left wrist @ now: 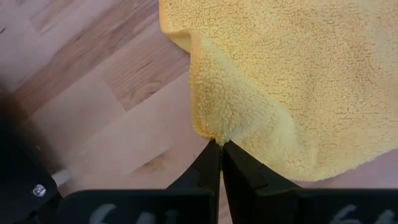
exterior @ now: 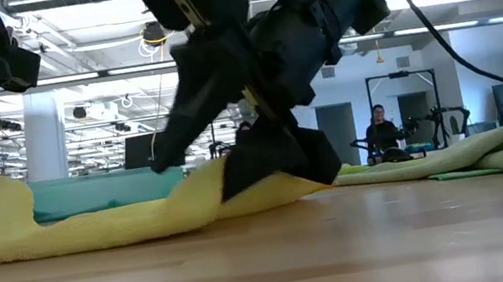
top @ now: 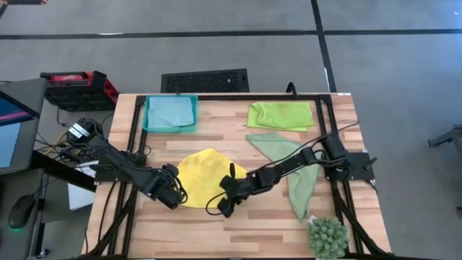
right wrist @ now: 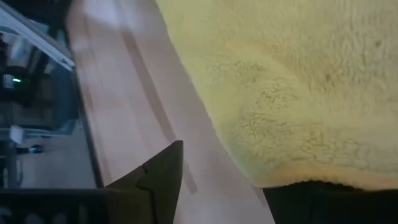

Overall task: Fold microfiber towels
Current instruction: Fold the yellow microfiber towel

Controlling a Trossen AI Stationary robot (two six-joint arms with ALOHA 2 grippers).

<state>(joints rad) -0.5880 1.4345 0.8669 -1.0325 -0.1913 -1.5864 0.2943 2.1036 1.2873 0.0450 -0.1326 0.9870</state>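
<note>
An open robotics lab: exposed ceiling lights (exterior: 48,3), distant robot rigs (exterior: 441,121), grey concrete floor (top: 390,65).

Clutter around a wooden table (top: 238,224).
Spiky green plant (top: 328,237) at the table's lower right corner; teal tray (top: 148,115) at its upper left corner. Red and black case (top: 78,88) on the floor at upper left, dark floor vent (top: 205,80) at top centre, monitor (top: 11,130) and mouse (top: 22,211) at the left edge. Person (exterior: 379,131) standing far back in the low view.
</note>
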